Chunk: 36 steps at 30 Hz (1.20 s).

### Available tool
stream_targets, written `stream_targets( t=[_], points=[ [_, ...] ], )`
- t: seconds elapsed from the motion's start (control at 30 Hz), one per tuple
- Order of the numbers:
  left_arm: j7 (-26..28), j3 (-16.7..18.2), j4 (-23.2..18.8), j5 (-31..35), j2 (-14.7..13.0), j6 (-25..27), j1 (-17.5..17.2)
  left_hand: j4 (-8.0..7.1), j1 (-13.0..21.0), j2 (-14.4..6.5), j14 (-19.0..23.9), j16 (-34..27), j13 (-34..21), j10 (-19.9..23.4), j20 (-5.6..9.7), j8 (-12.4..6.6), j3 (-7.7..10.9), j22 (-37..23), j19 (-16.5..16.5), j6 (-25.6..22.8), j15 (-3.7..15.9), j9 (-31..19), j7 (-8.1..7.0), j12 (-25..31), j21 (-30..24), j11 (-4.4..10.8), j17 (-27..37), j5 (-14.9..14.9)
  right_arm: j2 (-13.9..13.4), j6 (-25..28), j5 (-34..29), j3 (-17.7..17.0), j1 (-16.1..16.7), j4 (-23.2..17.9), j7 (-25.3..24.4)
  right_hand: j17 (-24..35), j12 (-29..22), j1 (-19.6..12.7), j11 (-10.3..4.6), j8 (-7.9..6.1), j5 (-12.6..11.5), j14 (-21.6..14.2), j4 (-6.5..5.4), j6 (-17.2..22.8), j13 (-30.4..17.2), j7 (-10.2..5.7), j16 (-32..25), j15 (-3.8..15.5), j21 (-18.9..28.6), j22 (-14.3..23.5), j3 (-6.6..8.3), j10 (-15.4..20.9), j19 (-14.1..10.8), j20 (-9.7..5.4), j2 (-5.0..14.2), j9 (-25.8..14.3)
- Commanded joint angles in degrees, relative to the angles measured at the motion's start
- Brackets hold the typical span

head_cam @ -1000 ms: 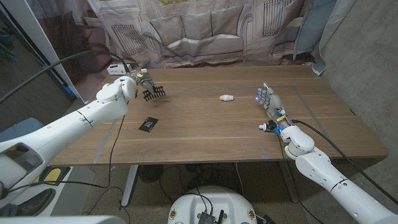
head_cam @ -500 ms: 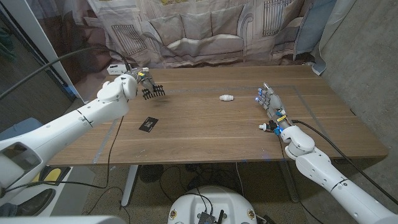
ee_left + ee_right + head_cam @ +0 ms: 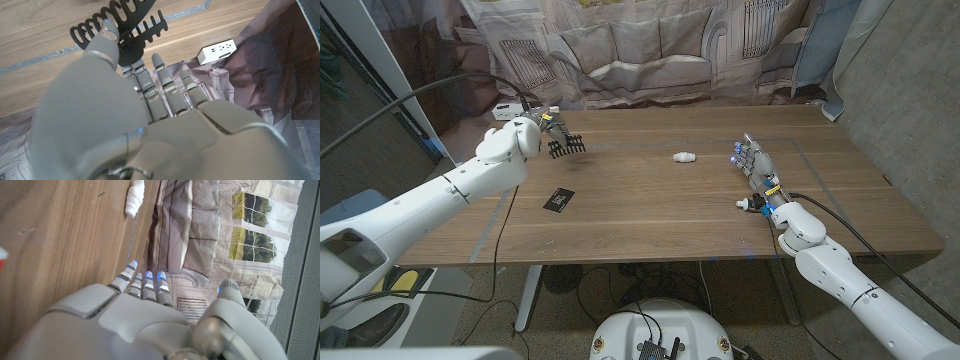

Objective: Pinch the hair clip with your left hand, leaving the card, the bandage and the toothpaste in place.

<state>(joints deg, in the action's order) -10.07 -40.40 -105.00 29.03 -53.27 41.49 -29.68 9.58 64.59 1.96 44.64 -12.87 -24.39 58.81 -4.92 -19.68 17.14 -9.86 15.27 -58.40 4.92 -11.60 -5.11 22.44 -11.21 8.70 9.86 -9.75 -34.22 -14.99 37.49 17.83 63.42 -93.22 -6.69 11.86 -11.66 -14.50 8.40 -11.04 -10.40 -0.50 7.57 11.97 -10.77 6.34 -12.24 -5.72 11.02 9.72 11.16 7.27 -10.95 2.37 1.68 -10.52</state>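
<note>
My left hand (image 3: 525, 135) pinches a black toothed hair clip (image 3: 565, 147) and holds it a little above the table's far left part. The clip (image 3: 122, 27) shows between the thumb and fingers (image 3: 142, 75) in the left wrist view. A black card (image 3: 558, 200) lies on the wood nearer to me than the clip. A small white bandage roll (image 3: 685, 156) sits mid-table, also seen as the bandage (image 3: 135, 195) in the right wrist view. My right hand (image 3: 756, 166) stands on its edge at the right, fingers apart, holding nothing. A small white and red toothpaste tube (image 3: 751, 204) lies by its wrist.
A white power strip (image 3: 506, 109) sits at the table's (image 3: 650, 215) far left edge, seen too as the strip (image 3: 217, 51). A printed curtain (image 3: 650, 50) hangs behind the table. Cables run along my left arm.
My left hand has lifted the hair clip slightly up and away from me. The right hand, card, bandage and toothpaste have not moved.
</note>
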Motion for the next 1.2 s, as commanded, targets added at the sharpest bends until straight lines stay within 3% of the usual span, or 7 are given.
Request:
stream_targets(
  t=[0.03, 0.5, 1.2],
  points=[
    [-0.8, 0.4, 1.0, -1.8, 0.5, -1.4, 0.4, -0.55, 4.4, -4.9, 0.4, 0.4, -0.8, 7.1, -0.63, 0.48, 0.89, -0.2, 0.4, -7.6, 5.17, -0.2, 1.18, -0.6, -0.2, 3.39, 0.0, -0.3, -0.2, 0.1, 0.1, -0.2, 0.3, -0.1, -0.1, 0.2, 0.1, -0.6, 0.02, -0.07, 0.0, -0.1, 0.04, 0.5, -0.3, 0.22, 0.3, -0.27, 0.0, 0.2, -0.04, 0.2, -0.1, 0.31, 0.28, -0.1],
    [-0.4, 0.3, 1.8, -2.6, 1.0, -0.6, 0.8, -0.74, 4.1, -4.9, -1.1, 1.5, -2.0, 4.1, -1.47, 1.96, 0.91, -0.2, 0.6, -3.9, 4.57, -0.5, 0.35, -2.2, -0.2, 3.37, 0.0, -0.4, -0.5, 0.4, 0.2, -0.4, 0.4, -0.7, -0.3, 0.2, 0.1, -0.6, 0.04, -0.06, 0.0, -0.2, 0.04, 0.5, -0.3, 0.21, 0.3, -0.26, 0.0, 0.2, -0.07, 0.2, -0.1, 0.30, 0.29, -0.1],
    [-2.0, -1.6, 2.8, -2.2, 1.4, 1.2, 2.8, -1.85, 1.0, -4.8, -4.5, 2.4, -2.2, 0.3, -3.69, 4.21, -0.75, -0.4, -0.1, 0.6, 2.96, -0.8, 1.42, -5.4, 0.0, 2.15, -0.2, -0.4, -0.1, -0.4, 0.1, -0.4, -0.1, 0.4, 0.1, 0.2, 0.1, -0.7, -0.07, -0.04, 0.0, -0.1, 0.05, 0.5, -0.3, 0.22, 0.3, -0.27, 0.1, 0.2, -0.11, 0.2, -0.1, 0.34, 0.34, -0.1]
  ],
)
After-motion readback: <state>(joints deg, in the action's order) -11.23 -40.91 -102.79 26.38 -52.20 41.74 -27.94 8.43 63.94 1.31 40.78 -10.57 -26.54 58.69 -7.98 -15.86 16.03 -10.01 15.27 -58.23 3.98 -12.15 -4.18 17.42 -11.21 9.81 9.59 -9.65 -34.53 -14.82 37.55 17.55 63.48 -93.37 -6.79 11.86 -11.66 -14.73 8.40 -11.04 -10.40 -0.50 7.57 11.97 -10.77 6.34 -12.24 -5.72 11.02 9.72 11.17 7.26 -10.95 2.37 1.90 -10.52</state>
